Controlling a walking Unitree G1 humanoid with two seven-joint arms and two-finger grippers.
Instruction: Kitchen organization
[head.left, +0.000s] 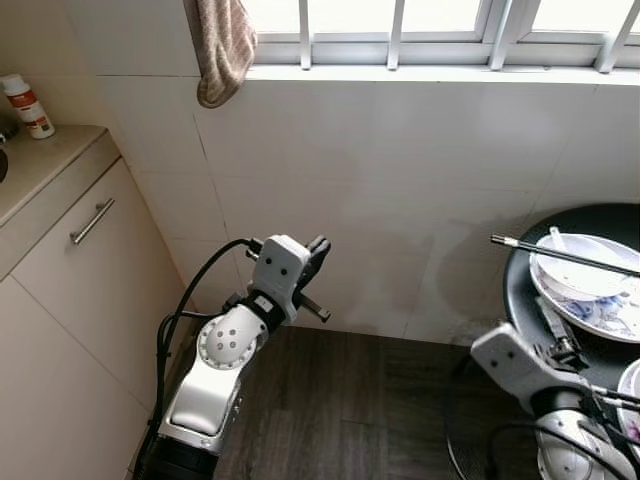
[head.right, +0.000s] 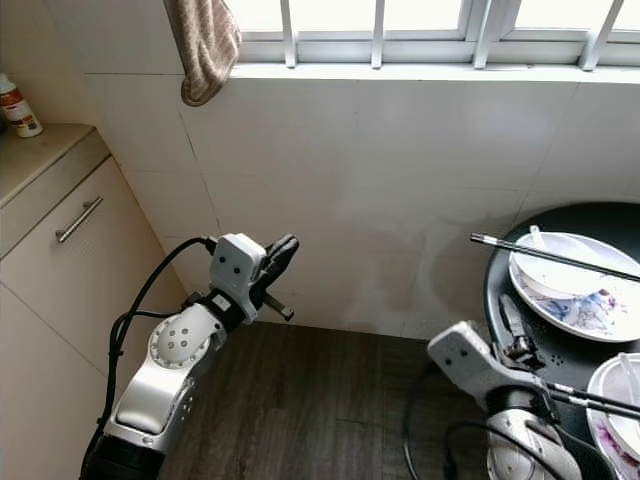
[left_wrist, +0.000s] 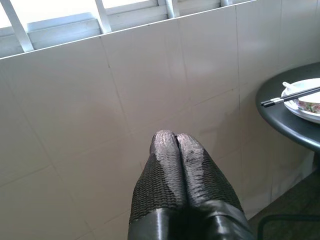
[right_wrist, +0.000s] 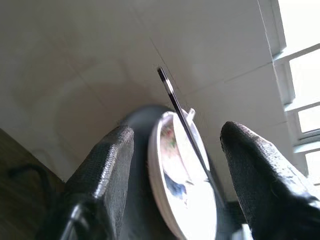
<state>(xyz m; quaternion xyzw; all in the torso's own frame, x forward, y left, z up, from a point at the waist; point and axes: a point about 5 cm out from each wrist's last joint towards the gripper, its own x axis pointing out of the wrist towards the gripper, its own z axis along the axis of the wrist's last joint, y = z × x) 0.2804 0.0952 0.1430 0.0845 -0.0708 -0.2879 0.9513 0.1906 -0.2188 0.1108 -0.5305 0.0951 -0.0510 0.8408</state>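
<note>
A round black table (head.left: 519, 292) stands at the right. On it lies a patterned plate (head.left: 600, 310) holding a white bowl (head.left: 580, 270) with a spoon, and a pair of black chopsticks (head.left: 560, 255) rests across them. A second white dish (head.right: 620, 395) with chopsticks over it sits at the table's near edge. My right gripper (right_wrist: 178, 131) is open, low beside the table, its fingers (right_wrist: 107, 165) pointing at the plate's edge and touching nothing. My left gripper (left_wrist: 175, 137) is shut and empty, raised toward the tiled wall, seen in the head view (head.left: 315, 255).
A beige cabinet with a metal handle (head.left: 92, 221) and a countertop stands at the left, with a small bottle (head.left: 27, 106) on it. A brown towel (head.left: 222, 45) hangs at the window's left side. White tiled wall ahead, dark wood floor (head.left: 350, 400) below.
</note>
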